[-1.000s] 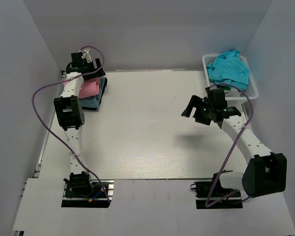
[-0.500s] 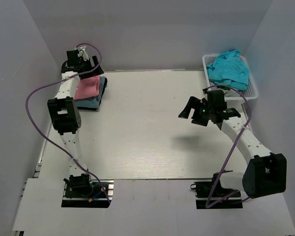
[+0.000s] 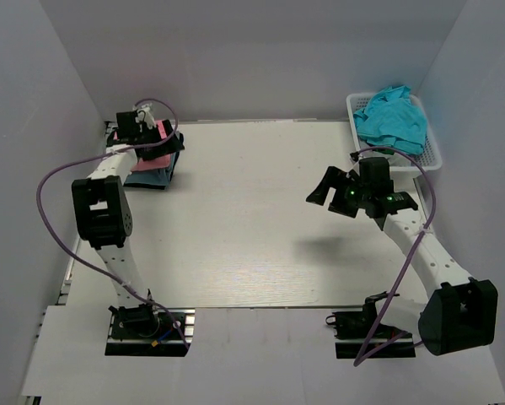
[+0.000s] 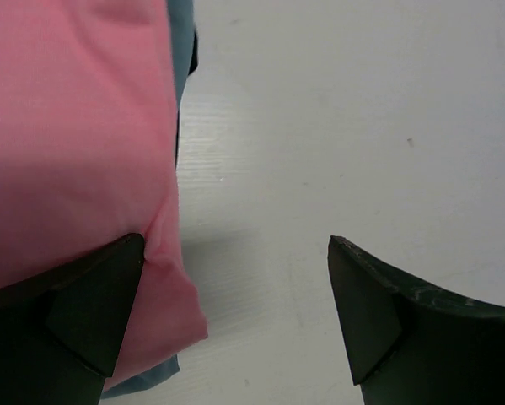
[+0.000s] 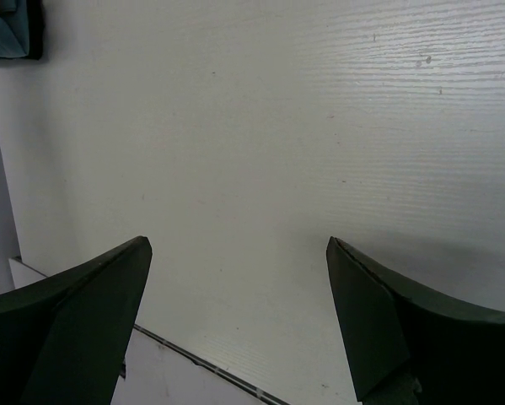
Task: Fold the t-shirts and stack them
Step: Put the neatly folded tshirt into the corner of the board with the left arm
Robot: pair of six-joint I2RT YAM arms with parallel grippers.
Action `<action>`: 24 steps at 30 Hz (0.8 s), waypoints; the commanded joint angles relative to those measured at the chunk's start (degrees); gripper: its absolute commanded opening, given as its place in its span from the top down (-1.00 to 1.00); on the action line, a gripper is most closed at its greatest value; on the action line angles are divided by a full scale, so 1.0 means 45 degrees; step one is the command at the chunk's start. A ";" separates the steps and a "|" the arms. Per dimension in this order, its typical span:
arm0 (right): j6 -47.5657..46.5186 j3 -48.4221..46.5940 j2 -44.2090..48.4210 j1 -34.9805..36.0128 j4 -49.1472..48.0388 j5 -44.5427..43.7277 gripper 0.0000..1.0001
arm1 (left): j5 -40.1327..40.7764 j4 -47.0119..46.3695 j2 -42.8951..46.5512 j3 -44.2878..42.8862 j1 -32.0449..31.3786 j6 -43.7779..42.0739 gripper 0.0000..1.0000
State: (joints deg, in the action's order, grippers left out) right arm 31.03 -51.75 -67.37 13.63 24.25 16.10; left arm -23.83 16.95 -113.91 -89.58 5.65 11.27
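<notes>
A stack of folded t-shirts lies at the far left: the salmon-pink one (image 3: 163,135) on top, the grey-blue one (image 3: 147,177) under it and a dark one (image 3: 175,160) at the edge. My left gripper (image 3: 153,140) is open at the stack. In the left wrist view its left finger (image 4: 83,312) is over the pink shirt's (image 4: 67,126) near edge, and the gripper (image 4: 235,245) spans bare table. My right gripper (image 3: 332,187) is open and empty above the table, also open in its wrist view (image 5: 237,245). A teal shirt (image 3: 391,118) lies crumpled in the basket.
The white lattice basket (image 3: 433,157) stands at the far right corner by the wall. White walls close in the table at left, back and right. The stack's corner (image 5: 12,29) shows at the top left of the right wrist view.
My left gripper moved toward me over the stack and rose slightly, and its elbow swung left. My right gripper drifted slightly left and stayed open.
</notes>
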 commanded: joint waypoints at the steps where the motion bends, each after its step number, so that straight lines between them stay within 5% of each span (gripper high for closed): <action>1: -0.0176 -0.0160 0.0304 0.0038 0.0099 -0.0140 -0.81 | 0.0002 -0.0117 -0.0466 0.0240 -0.0006 0.0191 -1.00; 5: -0.0156 -0.0044 0.0557 0.0057 0.0177 -0.0334 -0.81 | 0.0104 0.0997 -0.1230 0.0122 0.0229 -0.0002 -1.00; 12: -0.0156 0.0074 0.0733 0.0038 0.0100 -0.0257 -0.81 | 0.0044 0.0003 0.0117 0.1668 0.0247 -0.0297 -1.00; 21: -0.1542 -0.1369 0.0988 0.0038 0.1230 -0.1034 -0.81 | 0.2795 0.4625 0.2221 -0.2881 -0.0006 0.0677 -1.00; 24: -0.2031 -0.1938 0.1105 0.0018 0.2149 -0.2011 -0.81 | 0.3246 0.6718 0.3705 -0.2226 -0.0006 0.1790 -1.00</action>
State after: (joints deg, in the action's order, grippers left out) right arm 25.85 -56.18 -64.45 13.63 30.57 11.86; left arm -13.69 35.07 -108.03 -99.35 5.87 14.28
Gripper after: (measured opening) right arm 0.902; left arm 0.996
